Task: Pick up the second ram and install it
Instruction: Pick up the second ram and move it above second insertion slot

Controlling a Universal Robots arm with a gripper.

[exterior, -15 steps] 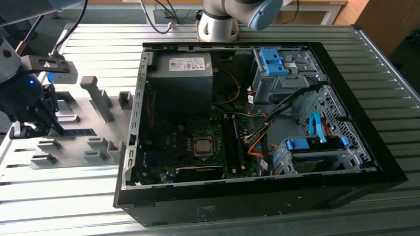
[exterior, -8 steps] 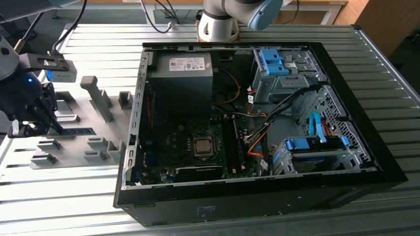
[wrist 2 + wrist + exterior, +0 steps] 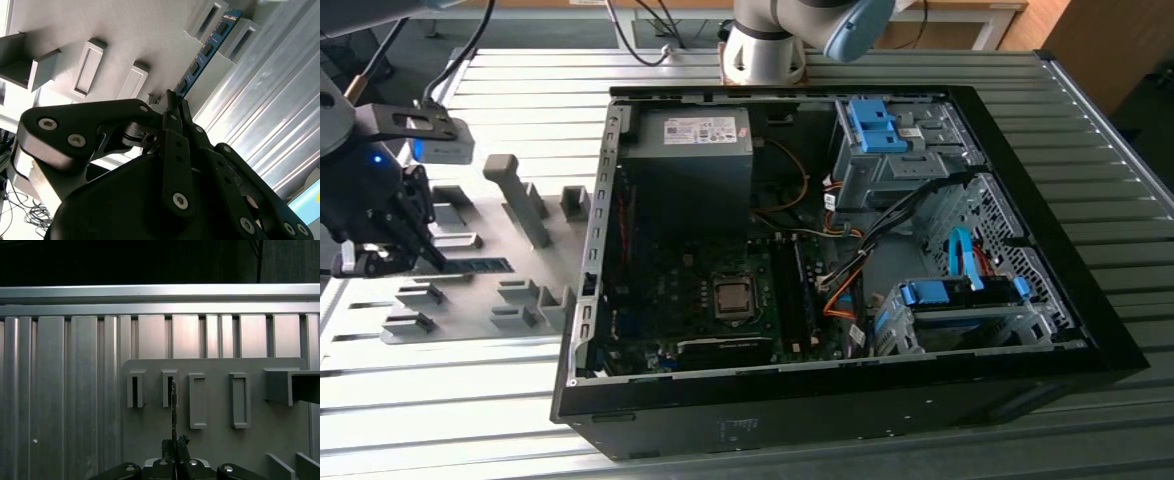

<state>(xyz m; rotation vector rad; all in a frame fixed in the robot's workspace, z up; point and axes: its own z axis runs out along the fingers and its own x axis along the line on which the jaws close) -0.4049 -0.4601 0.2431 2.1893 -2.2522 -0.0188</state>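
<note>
at the exterior view's left end of the grey fixture plate (image 3: 467, 310), your gripper (image 3: 424, 258) has its fingers clamped on the second ram (image 3: 483, 265). it's already lifted out of the plate's blocks. it's a thin blue-green stick, dark chips in a row.

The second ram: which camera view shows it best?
The second wrist view: the second ram shows its flat face and chips, with the claw closed near its middle. The first wrist view shows it edge-on; the exterior view, as a small strip.
</note>
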